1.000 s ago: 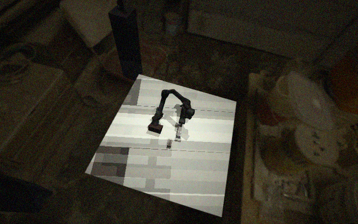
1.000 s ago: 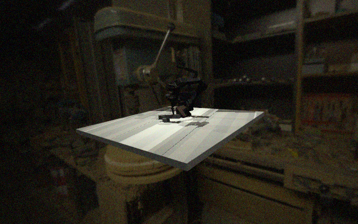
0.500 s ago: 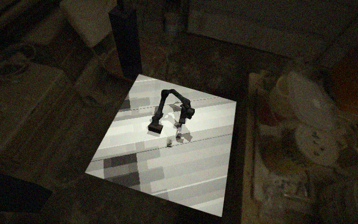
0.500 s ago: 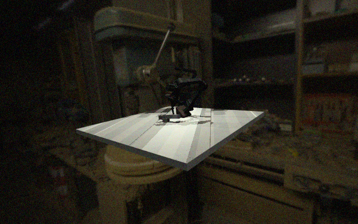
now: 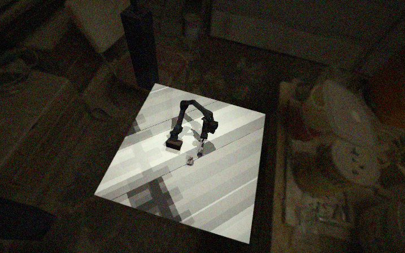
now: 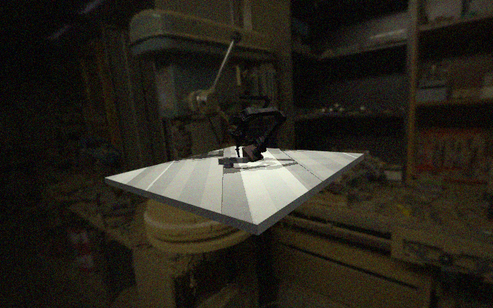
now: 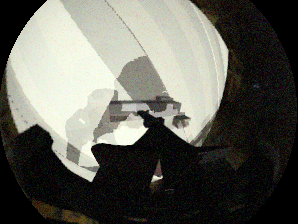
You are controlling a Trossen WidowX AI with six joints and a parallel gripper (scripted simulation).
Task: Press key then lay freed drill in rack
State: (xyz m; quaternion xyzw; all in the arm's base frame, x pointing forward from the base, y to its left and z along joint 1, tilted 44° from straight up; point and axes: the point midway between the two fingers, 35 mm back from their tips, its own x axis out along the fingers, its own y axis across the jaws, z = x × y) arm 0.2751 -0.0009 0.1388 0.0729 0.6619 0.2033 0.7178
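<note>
A long, low fixture (image 5: 201, 145) (image 6: 241, 160) (image 7: 125, 103) stands on the white board. A slim dark upright piece (image 6: 237, 151) (image 7: 150, 119), perhaps the drill, stands at its far end. I cannot tell the key apart in this light. A small pale block (image 5: 189, 160) (image 7: 181, 121), perhaps the rack, lies beside the fixture. My gripper (image 5: 203, 136) (image 7: 156, 123) is shut with nothing seen between its fingers. It points down over the dark piece's end of the fixture. I cannot tell if the tips touch it.
The arm's reddish base (image 5: 174, 144) (image 6: 252, 151) stands on the board (image 5: 226, 188) (image 6: 202, 191), to the left of the fixture in the top view. Dark shadows and striped light patches cross the board. The surrounding workshop is very dark.
</note>
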